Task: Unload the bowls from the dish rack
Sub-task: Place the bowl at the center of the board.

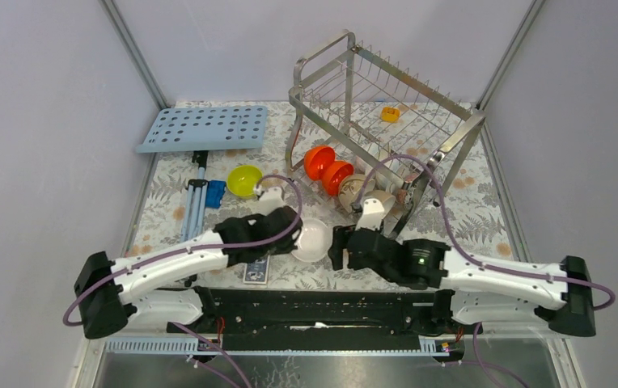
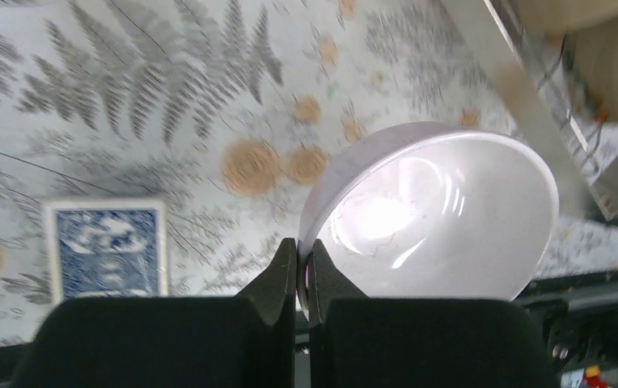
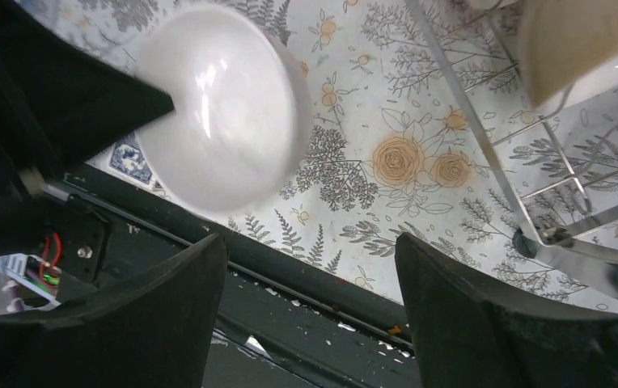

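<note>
The left hand [image 2: 302,260] pinches the rim of the small round white bowl [image 2: 435,218], which sticks out to its right, over the flowery table [image 2: 168,97]. The right hand [image 3: 310,255] is wide and empty, just beside it. The bowl looks lifted, maybe.

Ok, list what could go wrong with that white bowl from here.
The left tool pinches the white bowl by its rim only, bowl hanging to one side; it may pivot or slip out.
The right tool stands open close beside the bowl; moving off, it could knock it.
The dish rack has a leg nearby; a swing might clip it.
</note>
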Controlling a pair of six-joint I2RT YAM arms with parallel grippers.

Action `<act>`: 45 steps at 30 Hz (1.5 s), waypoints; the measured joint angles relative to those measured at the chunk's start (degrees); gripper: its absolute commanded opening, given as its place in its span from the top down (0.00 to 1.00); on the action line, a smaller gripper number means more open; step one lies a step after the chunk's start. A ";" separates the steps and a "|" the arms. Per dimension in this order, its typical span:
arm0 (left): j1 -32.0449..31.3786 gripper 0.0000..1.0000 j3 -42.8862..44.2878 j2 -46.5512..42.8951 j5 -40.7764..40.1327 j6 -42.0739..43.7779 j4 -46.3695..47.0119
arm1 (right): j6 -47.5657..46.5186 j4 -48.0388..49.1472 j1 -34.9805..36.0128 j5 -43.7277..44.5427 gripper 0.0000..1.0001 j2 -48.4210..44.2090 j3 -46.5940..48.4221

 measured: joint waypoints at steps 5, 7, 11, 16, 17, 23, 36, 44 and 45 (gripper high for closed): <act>12.22 1.00 -0.07 -4.11 0.81 4.94 0.17 | -0.46 3.54 -0.28 0.74 0.20 -10.54 -7.67; 18.38 1.00 -0.22 -4.50 2.32 6.56 0.42 | -0.87 5.64 -0.31 0.07 0.20 -13.55 -12.26; 29.88 1.00 -2.97 -6.32 4.66 7.34 1.20 | -1.57 9.11 -0.33 -2.60 0.21 -15.34 -18.10; 38.86 1.00 -8.55 -8.63 8.35 5.66 1.42 | -2.19 12.66 -0.33 -4.72 0.22 -15.34 -19.43; 39.98 1.00 -9.44 -8.83 8.83 5.20 1.53 | -2.32 13.35 -0.33 -4.98 0.22 -15.32 -19.52; 44.98 1.00 -14.97 -10.08 9.51 1.36 1.77 | -2.54 15.39 -0.35 -6.34 0.22 -15.17 -19.96; 52.22 1.00 -16.28 -8.17 8.07 -0.66 3.28 | -3.10 16.13 -0.35 -6.38 0.23 -16.33 -21.99; 54.88 1.00 -16.28 -6.10 8.24 -0.31 4.13 | -4.92 16.50 -0.35 -7.34 0.23 -17.33 -22.32; 54.97 1.00 -16.28 -5.92 8.37 -0.31 4.39 | -5.03 16.50 -0.35 -7.37 0.23 -17.35 -22.32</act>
